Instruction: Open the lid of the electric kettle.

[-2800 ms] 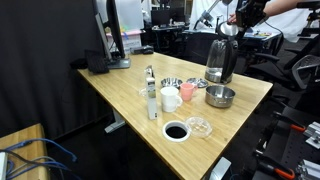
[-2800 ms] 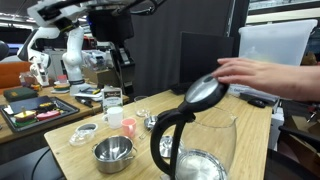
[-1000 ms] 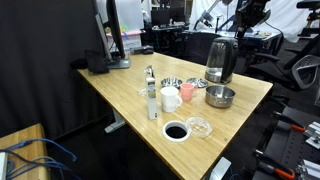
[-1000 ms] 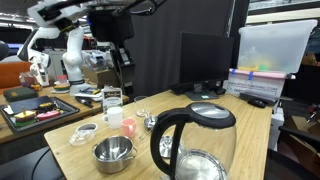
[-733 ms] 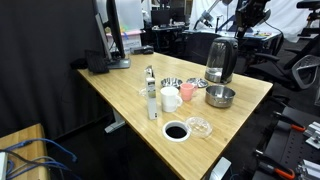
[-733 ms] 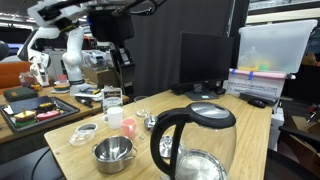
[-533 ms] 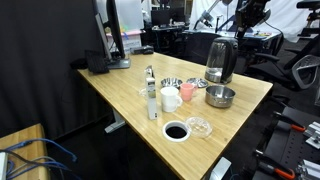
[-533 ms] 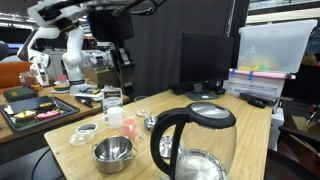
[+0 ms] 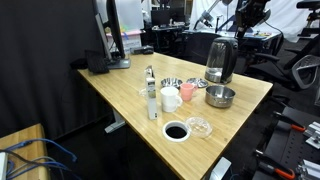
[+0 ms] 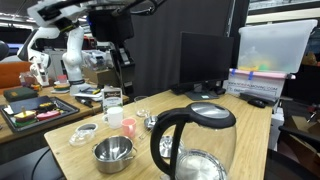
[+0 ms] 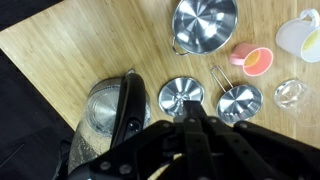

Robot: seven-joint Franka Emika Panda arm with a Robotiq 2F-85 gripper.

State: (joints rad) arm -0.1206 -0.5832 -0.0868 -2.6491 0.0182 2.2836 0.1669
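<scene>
The electric kettle (image 9: 220,60) stands at the far side of the wooden table; it fills the foreground in an exterior view (image 10: 196,146). It has a clear body and a black handle. Its dark round lid (image 10: 212,114) lies flat on top, closed. In the wrist view the kettle (image 11: 105,118) is seen from above at lower left. My gripper (image 11: 188,108) hangs high above the table, apart from the kettle. Its fingers are together and hold nothing. It shows in both exterior views (image 9: 244,24) (image 10: 122,58).
A steel bowl (image 9: 220,96), a white mug (image 9: 170,98), a pink cup (image 9: 186,92), a clear dish (image 9: 199,126) and a carton (image 9: 151,100) stand on the table. Two small flat steel things (image 11: 181,96) lie below the gripper. A monitor (image 10: 208,62) is behind.
A person's hand that held the lid tilted up 2.8 s ago is gone, and the lid now lies closed. Over the last second nothing moved.
</scene>
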